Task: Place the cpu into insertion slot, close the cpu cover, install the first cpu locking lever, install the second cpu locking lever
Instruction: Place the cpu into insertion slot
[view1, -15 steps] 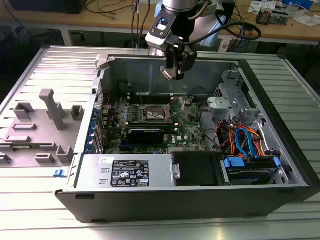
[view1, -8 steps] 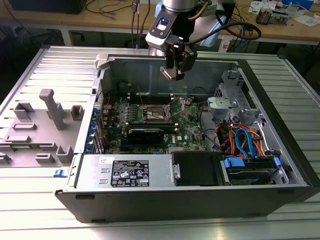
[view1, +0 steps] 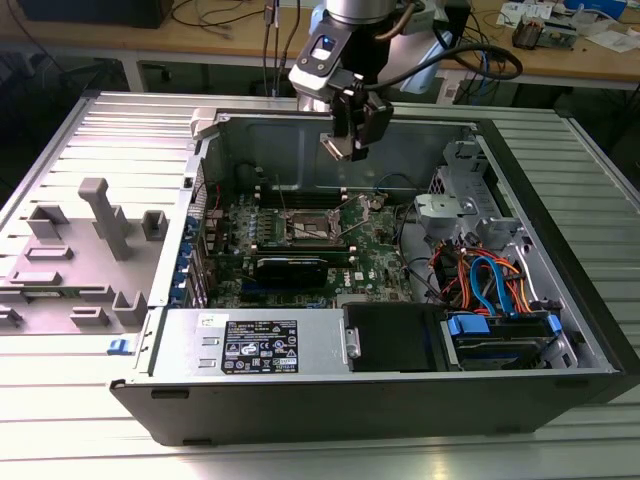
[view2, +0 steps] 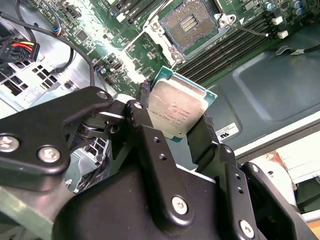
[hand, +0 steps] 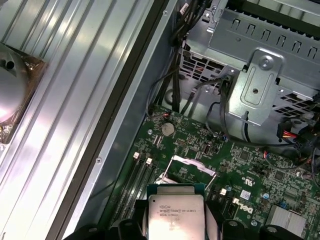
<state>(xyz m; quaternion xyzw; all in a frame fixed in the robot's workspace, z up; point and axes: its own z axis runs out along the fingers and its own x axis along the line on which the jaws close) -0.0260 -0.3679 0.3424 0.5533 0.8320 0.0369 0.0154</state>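
My gripper (view1: 343, 140) hangs above the open computer case, over its back wall, shut on the cpu (view1: 334, 148). In both wrist views the cpu (view2: 177, 111) (hand: 175, 216) is a flat square chip with a silvery top and green edge, pinched at two opposite sides between the black fingers (view2: 146, 107). The gripper (view2: 175, 117) (hand: 176, 226) holds it well clear of the board. The insertion slot (view1: 305, 228) (view2: 189, 22) lies open on the green motherboard (view1: 375, 250), its dark contact field bare. The cpu cover (hand: 194, 167) (view1: 358, 208) stands tilted up beside the slot.
A grey fixture tray (view1: 80, 260) lies outside the case at the exterior view's left. Inside are a black card (view1: 290, 268), the power supply (view1: 250, 345), a drive cage with blue and orange cables (view1: 490, 280), and long memory slots (view2: 225, 50) beside the socket.
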